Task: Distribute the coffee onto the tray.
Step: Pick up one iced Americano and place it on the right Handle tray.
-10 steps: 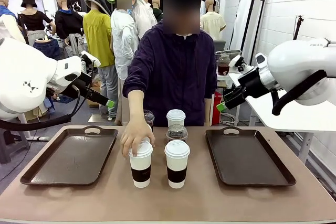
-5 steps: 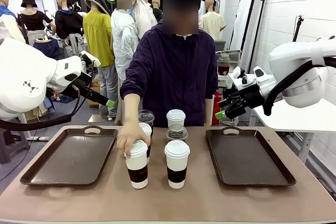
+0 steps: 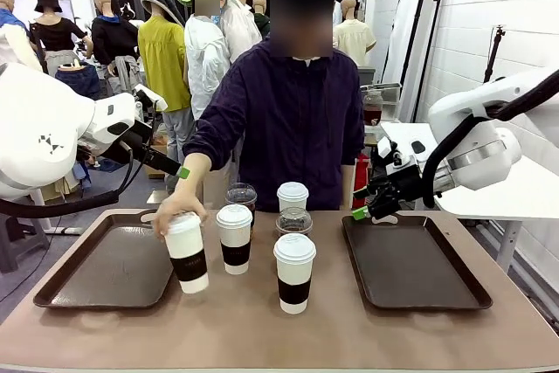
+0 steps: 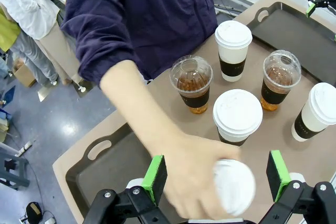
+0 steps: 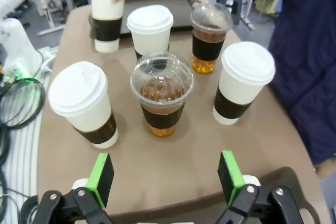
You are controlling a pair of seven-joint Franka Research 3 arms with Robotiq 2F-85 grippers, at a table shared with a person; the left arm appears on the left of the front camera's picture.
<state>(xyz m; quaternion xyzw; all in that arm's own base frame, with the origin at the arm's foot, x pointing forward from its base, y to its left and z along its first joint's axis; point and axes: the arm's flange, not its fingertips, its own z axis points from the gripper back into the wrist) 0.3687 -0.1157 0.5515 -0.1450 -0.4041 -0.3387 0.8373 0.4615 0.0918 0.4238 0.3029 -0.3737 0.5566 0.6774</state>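
- Six cups of coffee in stock; by my reading none is set down on a tray yet, so the whole distribution is left to do.
- Held paper cup (image 3: pixel 188 259): white lid, brown sleeve, under the person's hand (image 3: pixel 175 211) at the 3 o'clock edge of the left tray (image 3: pixel 96 268). Its long axis is tilted, with the lid toward 11 o'clock and the base toward 5. Whether the base touches anything cannot be told.
- Middle paper cup (image 3: pixel 234 238), near paper cup (image 3: pixel 294 272) and far paper cup (image 3: pixel 293 196): upright on the surface (image 3: pixel 262 329), lids up, between the trays.
- Two clear dome-lidded cups, one at the cluster's 11 o'clock (image 3: pixel 241 196) and one at its centre (image 3: pixel 294 221): upright, amber drink inside.
- Right tray (image 3: pixel 410 264): bare, at 3 o'clock of the cluster.
- Left gripper (image 4: pixel 216 171): fingers spread, pinching nothing, above the hand and held paper cup.
- Right gripper (image 5: pixel 166 171): fingers spread wide, empty, at the right tray's 11 o'clock corner, aimed at the cluster.
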